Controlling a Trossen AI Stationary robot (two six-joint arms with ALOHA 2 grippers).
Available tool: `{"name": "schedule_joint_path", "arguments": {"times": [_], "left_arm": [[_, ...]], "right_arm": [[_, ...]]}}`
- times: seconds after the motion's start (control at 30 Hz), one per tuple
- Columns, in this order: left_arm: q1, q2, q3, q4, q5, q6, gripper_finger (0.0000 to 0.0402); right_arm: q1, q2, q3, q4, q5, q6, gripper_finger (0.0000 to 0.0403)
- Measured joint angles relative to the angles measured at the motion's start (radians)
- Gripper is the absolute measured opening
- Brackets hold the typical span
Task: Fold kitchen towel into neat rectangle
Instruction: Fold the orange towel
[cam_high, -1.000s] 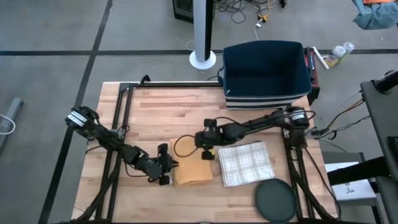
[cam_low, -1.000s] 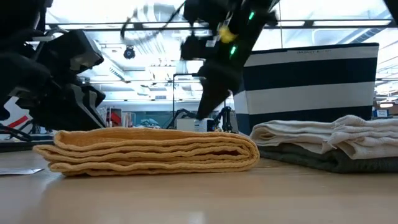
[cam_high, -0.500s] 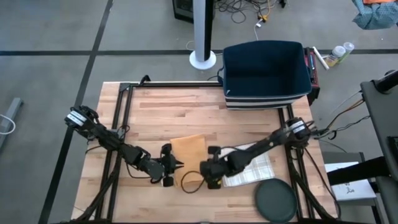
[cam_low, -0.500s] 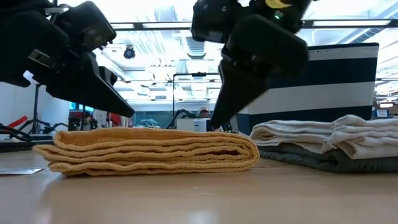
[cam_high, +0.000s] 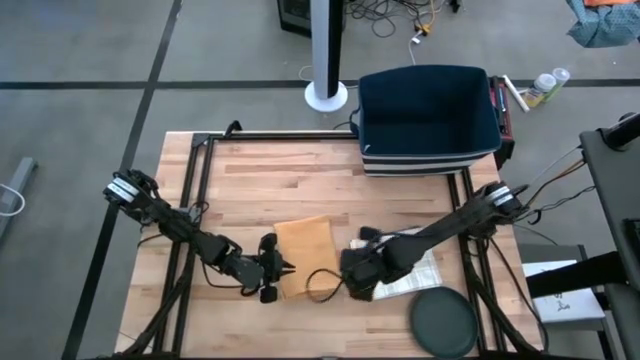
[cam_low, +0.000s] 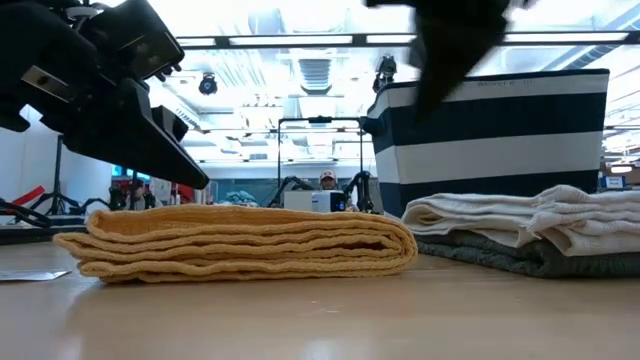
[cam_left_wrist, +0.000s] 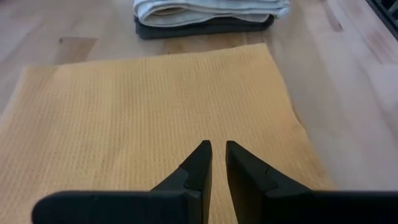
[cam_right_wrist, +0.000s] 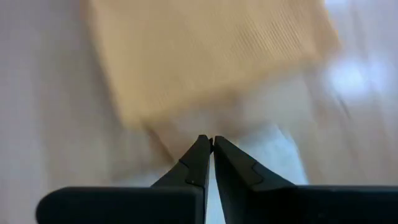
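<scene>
The folded mustard-yellow waffle-weave kitchen towel (cam_high: 304, 254) lies flat on the wooden table (cam_high: 260, 175), between the two claws. The left gripper (cam_high: 283, 266) sits at its edge, fingers nearly together and empty. The right gripper (cam_high: 362, 283) is just beside it, pinched closed, holding nothing.

Right gripper (cam_high: 352, 283) swung from the far edge of the yellow towel (cam_high: 305, 253), near the bench's middle, round to the near side, now well above the table between that towel and the checked towel (cam_high: 424, 272), over the latter's corner. Now up in front of the striped bin (cam_low: 500, 140) in the low view. Left gripper (cam_high: 283, 266) lifted slightly off the yellow towel's edge, fingers pointing across it.
</scene>
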Motion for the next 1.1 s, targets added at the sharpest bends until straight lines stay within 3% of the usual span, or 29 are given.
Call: {"name": "schedule_joint_path", "arguments": {"times": [0.1, 0.2, 0.43, 0.67, 0.9, 1.1], "left_arm": [[0.000, -0.001, 0.000, 0.000, 0.021, 0.004, 0.0038], [0.000, -0.001, 0.000, 0.000, 0.024, 0.010, 0.0038], [0.000, -0.001, 0.000, 0.003, 0.041, 0.010, 0.0038], [0.000, -0.001, 0.000, 0.012, 0.041, 0.010, 0.0038], [0.000, -0.003, 0.000, 0.010, 0.033, 0.010, 0.0038], [-0.027, -0.088, 0.000, -0.021, 0.033, -0.011, 0.0038]], "right_arm": [[0.000, -0.013, -0.009, -0.188, -0.001, 0.106, 0.0018], [0.000, -0.010, -0.061, -0.227, -0.034, 0.157, 0.0018], [0.002, -0.009, -0.239, -0.048, -0.231, 0.191, 0.0018], [-0.046, -0.017, -0.359, 0.193, -0.248, 0.120, 0.0018], [-0.144, -0.011, -0.333, 0.273, -0.223, -0.019, 0.0018], [-0.170, -0.021, -0.203, 0.215, -0.206, -0.030, 0.0018]]}}
